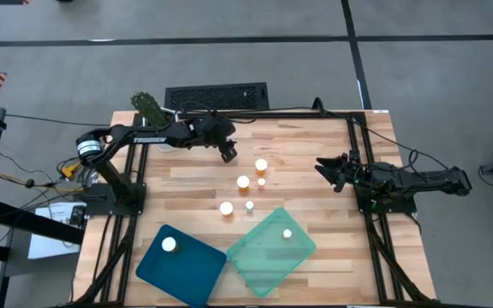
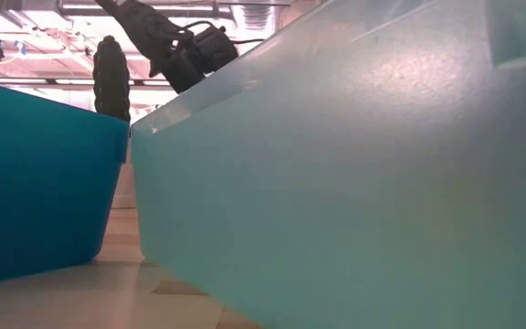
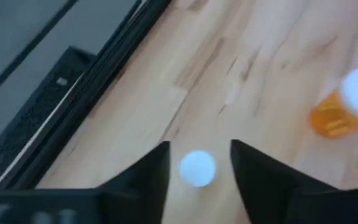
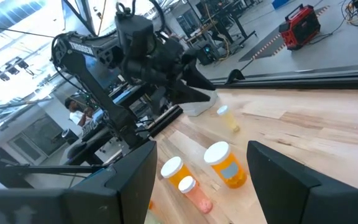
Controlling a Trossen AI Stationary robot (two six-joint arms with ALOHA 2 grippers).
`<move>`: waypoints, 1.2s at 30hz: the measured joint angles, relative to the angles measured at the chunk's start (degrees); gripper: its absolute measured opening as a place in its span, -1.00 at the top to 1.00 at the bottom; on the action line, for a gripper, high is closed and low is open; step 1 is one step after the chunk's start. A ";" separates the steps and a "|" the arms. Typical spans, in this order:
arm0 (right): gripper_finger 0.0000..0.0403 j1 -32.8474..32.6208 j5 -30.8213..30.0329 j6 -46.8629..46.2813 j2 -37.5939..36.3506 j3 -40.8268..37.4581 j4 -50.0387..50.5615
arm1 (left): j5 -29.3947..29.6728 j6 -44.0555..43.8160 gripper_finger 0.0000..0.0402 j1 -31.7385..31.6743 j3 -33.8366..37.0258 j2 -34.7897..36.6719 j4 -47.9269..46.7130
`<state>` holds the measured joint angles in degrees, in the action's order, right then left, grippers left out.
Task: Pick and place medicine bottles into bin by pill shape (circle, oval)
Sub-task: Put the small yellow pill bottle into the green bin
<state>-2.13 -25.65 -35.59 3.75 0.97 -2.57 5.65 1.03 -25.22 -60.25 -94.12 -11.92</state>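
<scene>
Several small amber bottles with white caps stand on the wooden table [image 1: 315, 137]: a wider one [image 1: 261, 165], two beside it [image 1: 243, 182] [image 1: 262, 181], and two nearer the trays [image 1: 226, 208] [image 1: 249, 205]. One bottle stands in the blue tray [image 1: 169, 245] and one in the teal tray [image 1: 288, 233]. My left gripper [image 1: 228, 154] is open above the far middle of the table. Its fingers are well above a white cap [image 3: 197, 168] without touching it. That bottle also shows in the right wrist view [image 4: 226, 118]. My right gripper [image 1: 325, 168] is open and empty at the right.
The blue tray [image 1: 148, 272] and the teal tray [image 1: 306, 252] stand side by side at the near edge and fill the low view [image 2: 35, 183] [image 2: 382, 183]. A green plant [image 1: 150, 108] stands at the far left corner. A black grille [image 1: 216, 94] lies beyond the far edge.
</scene>
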 joint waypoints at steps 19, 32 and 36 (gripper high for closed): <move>-0.29 0.00 0.07 0.03 0.00 0.00 0.02 | 2.88 1.28 -0.50 0.88 0.07 -7.24 2.62; -0.29 0.00 0.07 0.04 0.00 0.02 0.22 | -10.43 8.93 -0.50 1.34 0.13 -6.28 -0.92; -0.29 0.00 0.07 0.04 -0.01 0.02 0.33 | -8.93 14.56 -0.50 1.41 0.13 -6.23 -2.73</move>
<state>-2.13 -25.58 -35.55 3.73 0.99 -2.24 -3.29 15.59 -23.81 -60.12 -100.36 -14.65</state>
